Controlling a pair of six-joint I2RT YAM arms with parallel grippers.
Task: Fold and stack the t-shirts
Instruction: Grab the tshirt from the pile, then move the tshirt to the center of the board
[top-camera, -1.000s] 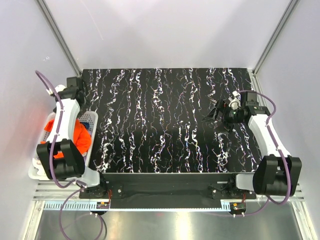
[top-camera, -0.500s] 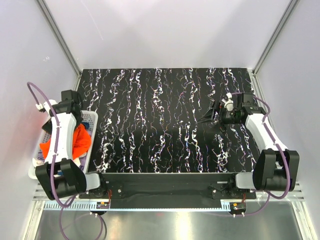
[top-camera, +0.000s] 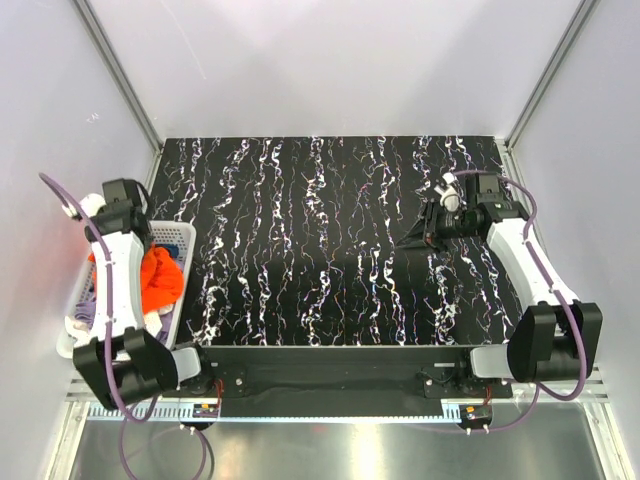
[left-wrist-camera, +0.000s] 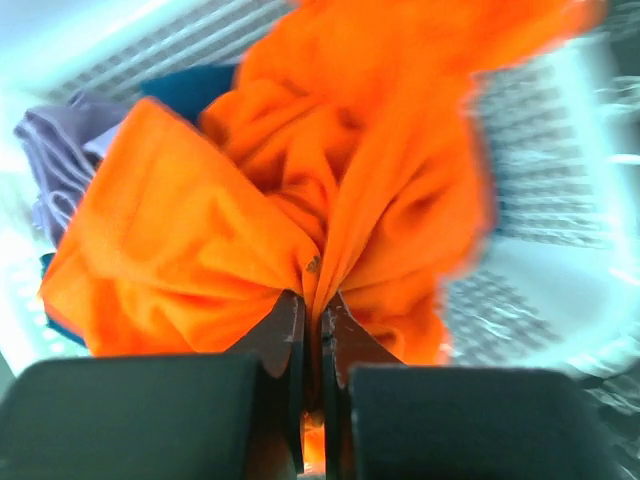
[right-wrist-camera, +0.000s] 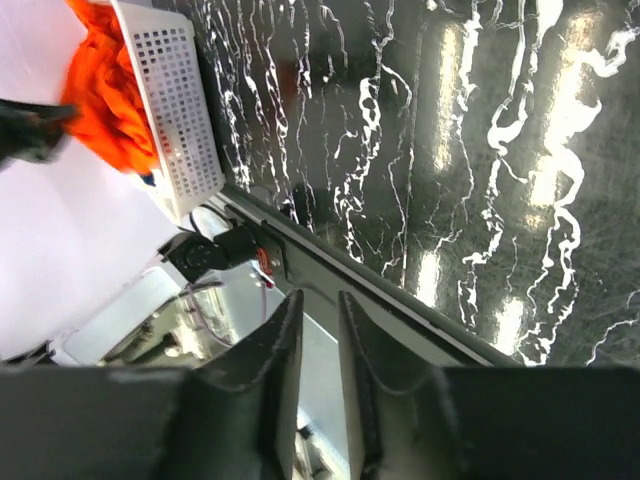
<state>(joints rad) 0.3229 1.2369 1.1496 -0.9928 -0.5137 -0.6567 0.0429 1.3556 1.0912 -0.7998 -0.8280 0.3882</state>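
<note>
Left wrist: one orange t-shirt (left-wrist-camera: 300, 200)

- A black desk (top-camera: 330, 230), veined in white, is shown; glare is reflected on it;
- it is enclosed by pale walls (top-camera: 330, 60); aluminium posts (top-camera: 118, 75) are set at the far corners;
- a brushed metal surface (top-camera: 350, 450) is seen below.

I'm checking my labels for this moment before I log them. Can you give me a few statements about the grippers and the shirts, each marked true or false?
1. The left gripper is shut on the orange t-shirt. True.
2. The orange t-shirt lies spread flat on the table. False: it is bunched up in the white basket.
3. The right gripper holds a shirt. False: nothing is between its fingers, and it hangs over the table.
4. A lavender shirt lies in the basket beside the orange one. True.
</note>
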